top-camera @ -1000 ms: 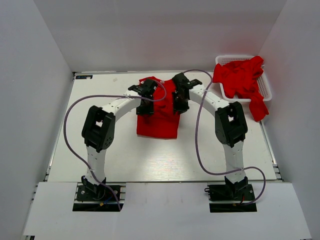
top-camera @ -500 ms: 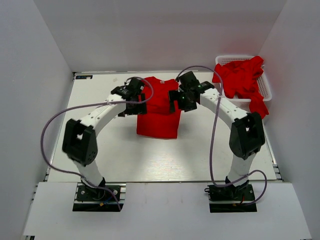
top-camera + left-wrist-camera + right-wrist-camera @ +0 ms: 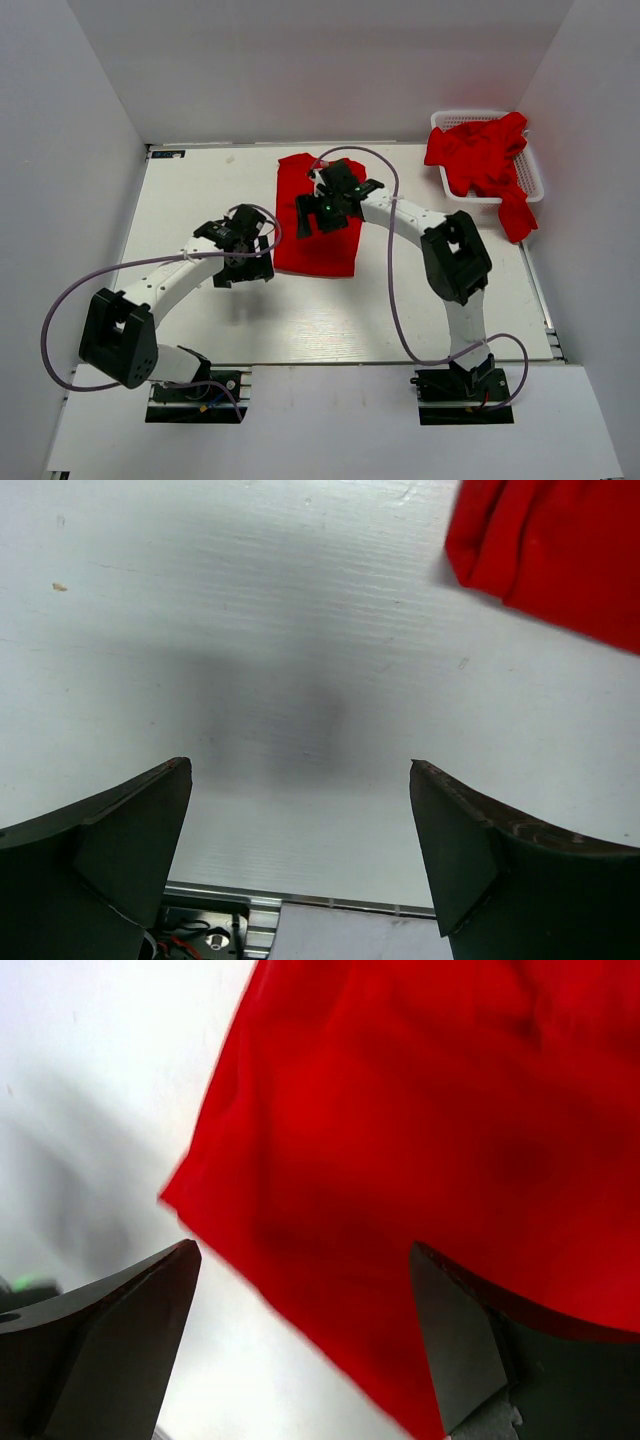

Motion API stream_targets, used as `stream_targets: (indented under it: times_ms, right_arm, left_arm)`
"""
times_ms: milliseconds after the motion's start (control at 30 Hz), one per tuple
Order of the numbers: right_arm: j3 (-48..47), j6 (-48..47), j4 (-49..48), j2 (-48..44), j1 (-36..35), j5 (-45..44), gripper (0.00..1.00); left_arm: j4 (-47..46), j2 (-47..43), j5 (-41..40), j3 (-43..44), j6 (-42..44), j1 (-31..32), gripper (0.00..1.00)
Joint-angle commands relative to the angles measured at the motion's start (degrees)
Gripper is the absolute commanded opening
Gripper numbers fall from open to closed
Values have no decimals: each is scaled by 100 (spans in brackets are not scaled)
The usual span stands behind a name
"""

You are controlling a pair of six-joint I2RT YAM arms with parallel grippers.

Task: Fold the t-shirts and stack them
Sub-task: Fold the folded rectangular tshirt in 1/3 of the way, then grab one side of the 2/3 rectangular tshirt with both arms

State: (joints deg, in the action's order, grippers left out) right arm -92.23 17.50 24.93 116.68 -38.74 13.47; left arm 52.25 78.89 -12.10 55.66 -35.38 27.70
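Right wrist: gripper (image 3: 302, 1248) gapes, seemingly above t-shirt (image 3: 400, 1110).

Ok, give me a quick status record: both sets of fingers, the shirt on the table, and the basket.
left fingers: open, over bare table, left of the shirt, holding nothing
right fingers: open, above the shirt, holding nothing
shirt: red, lying flat mid-table
basket: far right, heaped with red shirts, one draped over its near edge

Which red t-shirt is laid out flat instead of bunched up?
The t-shirt spread on the table below the right gripper; the other t-shirts sit crumpled in the white basket, far right.
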Motion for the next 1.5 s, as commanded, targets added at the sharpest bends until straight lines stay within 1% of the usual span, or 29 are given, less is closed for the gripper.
stream_targets:
  times_ms: [0,67,100,133,167,200,267,300,367,400,433,467,500,533,567,700,867,1000,1033,1067,1133,1200,1233,1333,1433,1467]
  right_arm:
    - [-672,298,-603,258,95,-168,90]
    - [-596,351,-629,171,103,-292,90]
    - [-499,386,-656,-47,121,-345,90]
    - [-437,421,-647,-145,78,-659,90]
    - [-367,430,-621,-250,103,-766,90]
    - [-27,500,-595,-582,95,-1002,90]
    - [274,649,-507,-839,104,-1303,90]
    - [710,876,-376,-1066,104,-1643,90]
    - [1021,1053,-183,-1463,112,-2153,90]
    - [1336,1332,-129,-1708,95,-2260,90]
    - [1704,1448,-59,-1806,104,-2331,90]
    - [2038,1554,-32,-2138,86,-2419,90]
    - [2190,1703,-14,-2211,95,-2420,90]
    - [2313,1844,-6,-2281,77,-2446,90]
    - [2645,1958,-23,-2377,60,-2464,90]
    - [2780,2319,196,-2150,51,-2446,90]
    - [2772,2425,127,-1764,51,-2402,90]
    - [2736,2592,83,-1579,51,-2323,90]
    - [2780,2601,65,-1518,33,-2306,90]
    - [2806,2653,-13,-1508,33,-2236,90]
    - [2868,2706,-58,-1482,33,-2113,90]
    - [2921,2724,-146,-1464,-2,-2156,87]
    - [2956,2741,-146,-1447,-11,-2008,87]
    - [2982,2794,-243,-1394,-46,-1893,79]
    - [3035,2829,-339,-1359,-55,-1822,66]
    - [3044,2838,-357,-1367,-55,-1718,63]
  left_arm:
    - [-75,-348,94,24,-101,7,100]
    - [-223,-348,146,24,-101,7,100]
    - [-346,-348,268,24,-5,7,100]
    - [-599,-296,322,76,48,7,100]
    - [-767,-296,392,77,196,7,100]
    - [-943,-217,549,77,267,7,100]
    - [-1313,-59,682,208,381,7,100]
    - [-1366,177,735,356,443,7,100]
    - [-1454,459,735,498,514,7,100]
    - [-1454,756,735,638,514,7,100]
    - [-1454,898,666,691,592,7,100]
    - [-1376,1048,578,753,593,7,100]
    - [-1288,1188,351,884,593,7,100]
    - [-1235,1433,288,885,593,7,100]
    - [-1235,1540,287,946,593,7,100]
    - [-1630,1796,418,894,540,7,100]
    - [-1683,2060,279,841,418,7,100]
    - [-1884,2174,278,771,417,7,95]
    - [-1885,2174,339,693,417,7,92]
    - [-1963,2174,340,605,417,7,92]
    - [-2034,2174,392,526,417,7,87]
    - [-2166,2174,462,446,417,7,84]
    - [-2323,2174,611,368,487,7,83]
    - [-2623,2174,875,209,707,7,77]
    - [-2763,2235,929,138,760,7,64]
    - [-2764,2236,929,86,760,7,52]
